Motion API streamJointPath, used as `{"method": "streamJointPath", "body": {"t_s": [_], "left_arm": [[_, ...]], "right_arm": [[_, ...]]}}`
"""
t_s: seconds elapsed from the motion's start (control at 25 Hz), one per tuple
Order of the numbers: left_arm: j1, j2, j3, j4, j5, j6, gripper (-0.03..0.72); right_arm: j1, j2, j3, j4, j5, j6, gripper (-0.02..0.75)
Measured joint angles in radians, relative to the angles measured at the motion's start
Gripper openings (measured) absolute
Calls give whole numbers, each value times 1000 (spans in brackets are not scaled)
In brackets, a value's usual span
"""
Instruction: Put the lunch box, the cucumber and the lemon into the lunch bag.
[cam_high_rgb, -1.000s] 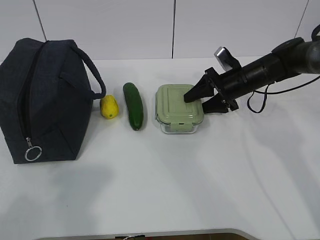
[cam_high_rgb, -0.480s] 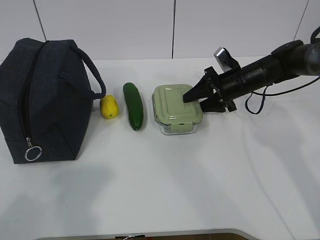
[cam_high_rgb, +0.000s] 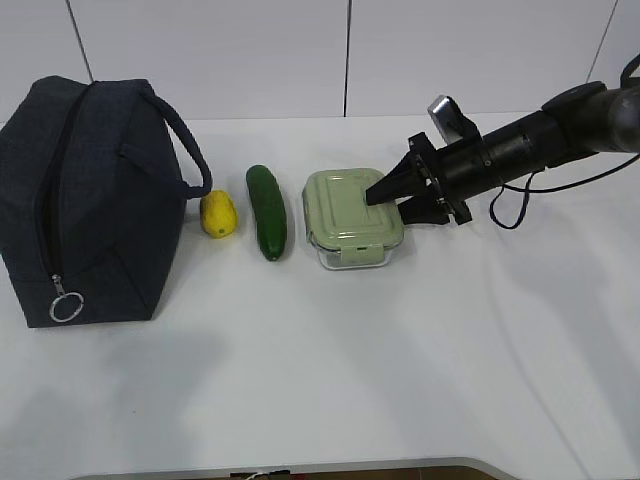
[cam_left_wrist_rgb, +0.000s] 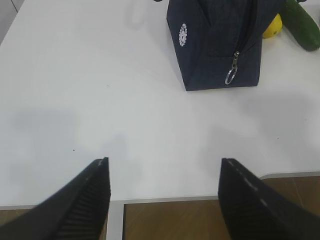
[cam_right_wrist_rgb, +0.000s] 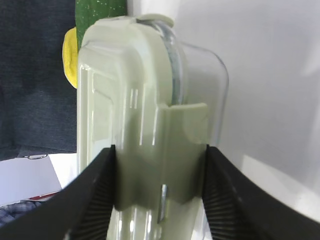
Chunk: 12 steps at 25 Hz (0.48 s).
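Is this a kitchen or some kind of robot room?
Probably a robot test room, not a kitchen. A bare white table stands against plain white wall panels, there is no stove or sink, and a black robot arm closes its right pincer on the lunch box.

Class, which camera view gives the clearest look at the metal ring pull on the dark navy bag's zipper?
The left wrist view: the metal ring pull hangs in the open against the dark navy fabric lunch bag, with its slider visible above. The exterior view shows the ring whole but smaller. The right wrist view shows only a sliver of it.
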Motion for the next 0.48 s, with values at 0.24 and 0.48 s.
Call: {"method": "streamJointPath", "body": {"t_s": [0.24,0.48], "left_arm": [[0,0,0,0,0,0,494],[0,0,0,0,0,0,494]], "right_arm": [[0,0,0,0,0,2,391],[0,0,0,2,0,10,389]]}}
